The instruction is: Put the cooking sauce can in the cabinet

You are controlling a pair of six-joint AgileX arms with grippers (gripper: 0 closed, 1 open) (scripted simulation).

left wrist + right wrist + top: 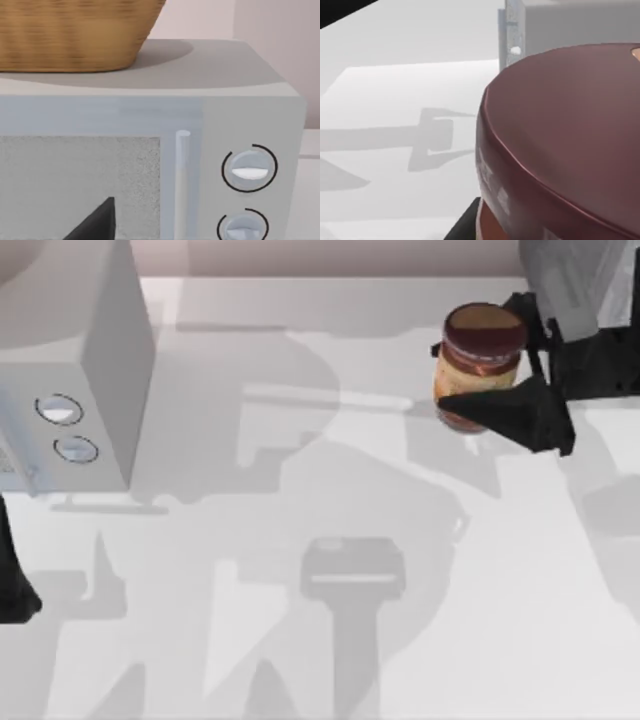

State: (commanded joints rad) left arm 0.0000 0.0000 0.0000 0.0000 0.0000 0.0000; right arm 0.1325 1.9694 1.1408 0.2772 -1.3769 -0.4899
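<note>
Sauce can point(482, 360) stood at the far right of the table point(330, 640), with the right gripper point(530, 365) clamped around it. It was not in any cabinet yet, so carrying it there was left. Left gripper point(15, 590) waited beside the microwave point(95, 370), its fingers impossible to judge

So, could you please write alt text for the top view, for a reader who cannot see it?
The right pincer grips the upright cooking sauce can near the white table's far right edge. A pale-grey box with two round dials stands at the far left, and the left arm sits at the left edge.
</note>
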